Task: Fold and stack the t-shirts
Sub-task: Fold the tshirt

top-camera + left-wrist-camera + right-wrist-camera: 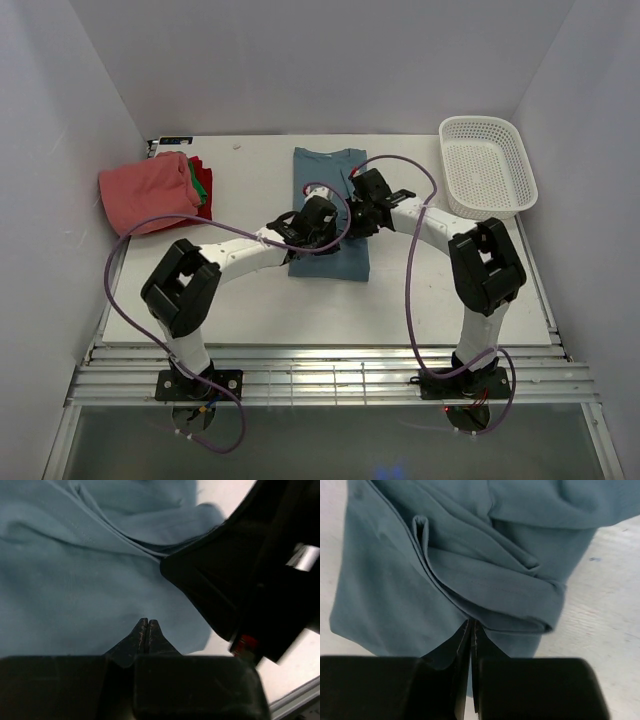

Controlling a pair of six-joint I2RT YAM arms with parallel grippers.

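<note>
The teal-blue t-shirt lies folded lengthwise in a narrow strip at the middle of the table. My left gripper is over its middle. In the left wrist view the gripper is shut, tips together, above the flat cloth with nothing between them. My right gripper is near the shirt's middle too. In the right wrist view it is shut with its tips at a folded sleeve layer. The folded salmon-pink shirt lies on the green and red ones at far left.
A white mesh basket stands at the back right corner. The right arm's black body fills the right side of the left wrist view, close to my left gripper. White walls close in the table on three sides.
</note>
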